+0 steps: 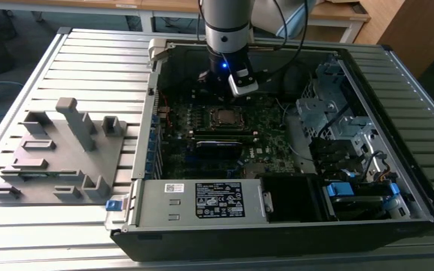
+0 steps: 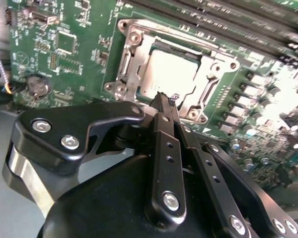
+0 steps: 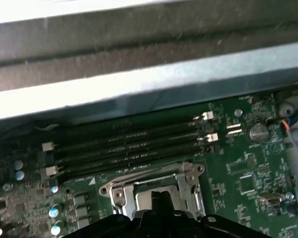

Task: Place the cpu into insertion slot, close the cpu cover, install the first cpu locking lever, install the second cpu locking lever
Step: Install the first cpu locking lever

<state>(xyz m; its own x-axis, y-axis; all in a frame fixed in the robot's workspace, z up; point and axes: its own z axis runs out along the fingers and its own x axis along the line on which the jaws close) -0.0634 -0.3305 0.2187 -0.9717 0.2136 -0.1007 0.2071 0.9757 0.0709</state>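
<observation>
The cpu [image 2: 171, 74], a silver-grey square, lies seated in the insertion slot [image 2: 161, 48] on the green board. The cpu cover [image 2: 131, 54], a silver frame with a window, lies flat over it. My gripper [image 2: 164, 96] is shut, its black fingertips pressed together at the socket's edge. A thin bit of wire shows beside the tips; I cannot tell whether they pinch it. In the exterior view the gripper [image 1: 225, 101] hangs just above the cpu [image 1: 224, 117]. The first wrist view has the cover [image 3: 188, 173] beyond the gripper [image 3: 161, 196].
Long black memory slots [image 3: 129, 144] run beside the socket, close to the case wall [image 3: 139, 79]. A metal drive cage [image 1: 330, 113] fills the case at the exterior view's right and a power supply [image 1: 202, 200] its front. A grey fixture [image 1: 59, 152] lies on the table.
</observation>
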